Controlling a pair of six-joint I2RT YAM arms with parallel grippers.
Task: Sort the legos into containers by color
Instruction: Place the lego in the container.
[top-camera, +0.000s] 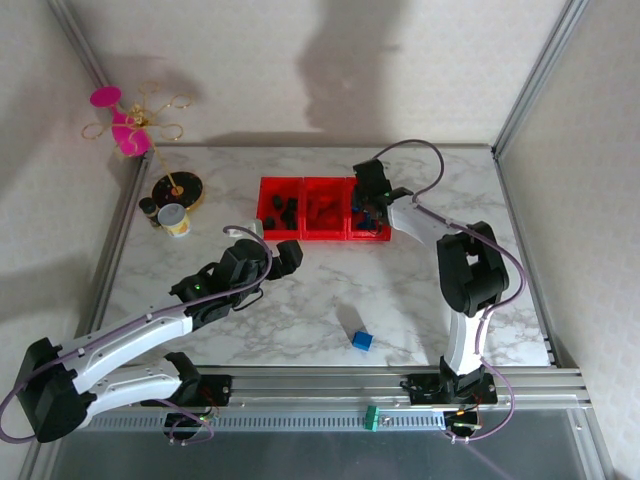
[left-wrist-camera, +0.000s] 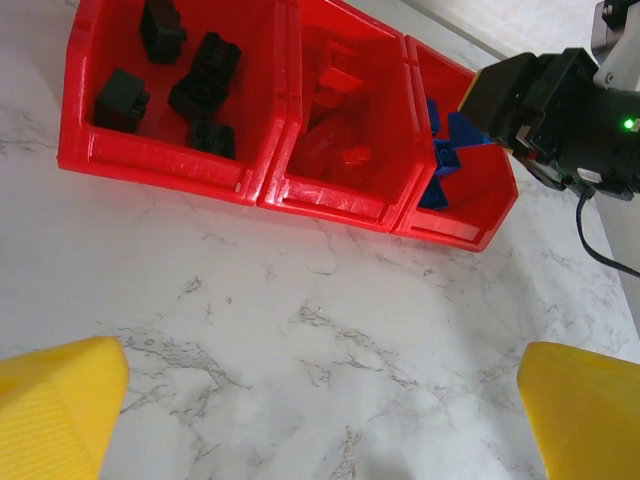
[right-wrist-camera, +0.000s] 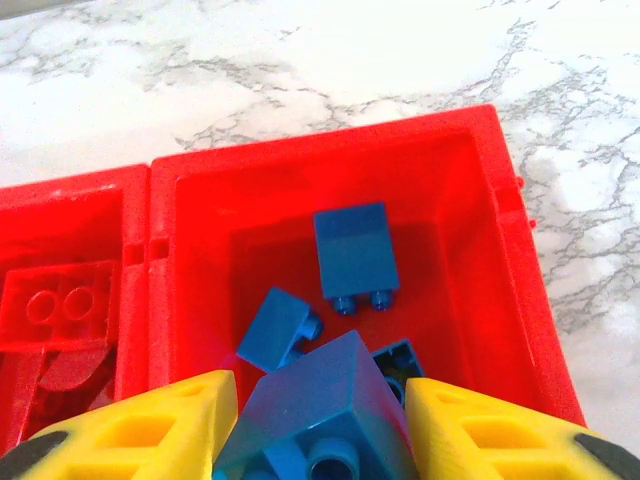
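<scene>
right gripper (right-wrist-camera: 318, 392) | blue brick (right-wrist-camera: 320, 415) between its jaws, grip unclear | over red bin (right-wrist-camera: 470, 200) holding blue legos (right-wrist-camera: 355, 250)

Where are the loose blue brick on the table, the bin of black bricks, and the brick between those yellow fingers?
Loose blue brick (top-camera: 361, 340): top external view, its top face.
Black-brick bin (left-wrist-camera: 160, 172): left wrist view, front wall.
Finger-flanked brick (right-wrist-camera: 320, 410): right wrist view, upper face.

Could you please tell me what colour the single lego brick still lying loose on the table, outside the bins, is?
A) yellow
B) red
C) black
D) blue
D: the top view shows one blue brick alone on the marble table, towards the arm bases and well apart from the red bins.
</scene>
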